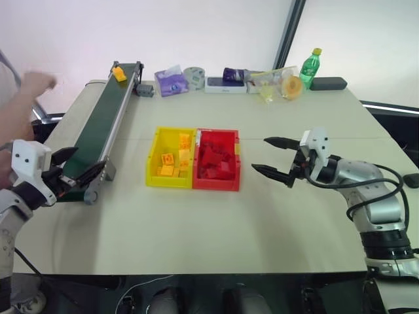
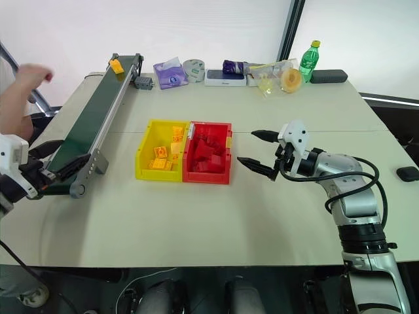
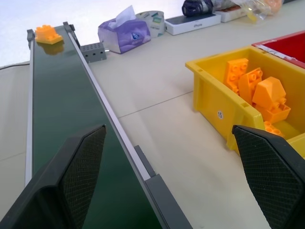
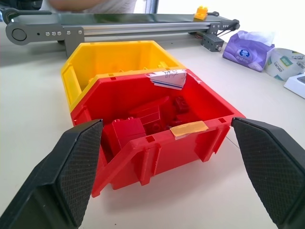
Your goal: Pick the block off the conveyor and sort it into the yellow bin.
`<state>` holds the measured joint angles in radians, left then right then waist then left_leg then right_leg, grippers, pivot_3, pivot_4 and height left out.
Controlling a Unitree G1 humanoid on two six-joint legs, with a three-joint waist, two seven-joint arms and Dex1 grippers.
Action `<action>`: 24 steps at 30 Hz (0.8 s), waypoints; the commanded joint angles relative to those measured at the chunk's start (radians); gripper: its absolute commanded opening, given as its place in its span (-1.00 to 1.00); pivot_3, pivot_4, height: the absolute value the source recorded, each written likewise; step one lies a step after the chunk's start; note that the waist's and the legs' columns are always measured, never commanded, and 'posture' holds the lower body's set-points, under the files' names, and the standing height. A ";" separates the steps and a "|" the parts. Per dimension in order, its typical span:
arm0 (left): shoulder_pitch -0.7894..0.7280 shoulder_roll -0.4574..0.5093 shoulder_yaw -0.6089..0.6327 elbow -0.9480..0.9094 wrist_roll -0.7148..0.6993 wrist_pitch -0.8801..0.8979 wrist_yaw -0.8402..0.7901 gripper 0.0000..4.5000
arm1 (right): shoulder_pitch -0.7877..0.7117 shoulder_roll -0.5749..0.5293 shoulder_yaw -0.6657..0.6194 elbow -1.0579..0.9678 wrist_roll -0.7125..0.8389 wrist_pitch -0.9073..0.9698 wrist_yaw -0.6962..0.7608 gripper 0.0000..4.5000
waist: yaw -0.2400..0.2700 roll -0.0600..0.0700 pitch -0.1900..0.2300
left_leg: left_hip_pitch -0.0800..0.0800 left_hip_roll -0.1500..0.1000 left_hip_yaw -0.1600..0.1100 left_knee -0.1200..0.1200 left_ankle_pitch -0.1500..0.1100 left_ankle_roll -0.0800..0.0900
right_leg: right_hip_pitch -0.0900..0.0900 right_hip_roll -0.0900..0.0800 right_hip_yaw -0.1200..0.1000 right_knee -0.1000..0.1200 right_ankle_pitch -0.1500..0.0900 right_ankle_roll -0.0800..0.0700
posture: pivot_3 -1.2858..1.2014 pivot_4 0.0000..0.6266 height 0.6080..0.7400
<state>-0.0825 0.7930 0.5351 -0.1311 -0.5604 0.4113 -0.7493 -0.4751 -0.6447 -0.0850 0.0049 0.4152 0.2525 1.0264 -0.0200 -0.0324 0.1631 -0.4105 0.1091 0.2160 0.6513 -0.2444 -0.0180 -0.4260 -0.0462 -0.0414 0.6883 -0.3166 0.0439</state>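
The small yellow-orange block [image 1: 119,74] lies at the far end of the dark green conveyor [image 1: 105,124], which runs along the table's left side. My left gripper [image 1: 84,161] hovers open at the belt's near end, well short of the block, with nothing between its fingers. The yellow bin [image 1: 169,182] stands mid-table just right of the conveyor and holds several yellow-orange bricks. To the right of the two bins my right gripper [image 1: 261,154] is open and empty, pointing left toward them. In the left wrist view the block [image 3: 47,34] sits far up the belt.
A red bin [image 1: 216,184] with red bricks touches the yellow bin's right side. A person's hand [image 1: 36,84] hovers left of the conveyor's far half. A tissue pack [image 1: 171,82], a tape roll, boxes and a green bottle [image 1: 311,67] line the far edge.
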 commanded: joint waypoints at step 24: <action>-0.014 -0.001 0.067 0.018 0.035 -0.068 0.089 0.98 | -0.045 0.027 0.013 -0.011 0.010 -0.008 0.004 1.00 | 0.000 0.000 0.000 | 0.000 0.000 0.000 0.000 0.000 0.000 | 0.000 0.000 0.000 0.000 0.000 0.000 | 0.03 -0.52 1.00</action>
<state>-0.0823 0.7817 0.5666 -0.1088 -0.5313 0.3650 -0.6698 -0.4963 -0.6224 -0.0647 0.0050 0.4151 0.2526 1.0277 -0.0200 -0.0323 0.1630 -0.4104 0.1091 0.2159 0.6514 -0.2443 -0.0181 -0.4260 -0.0463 -0.0414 0.6885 -0.3166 0.0439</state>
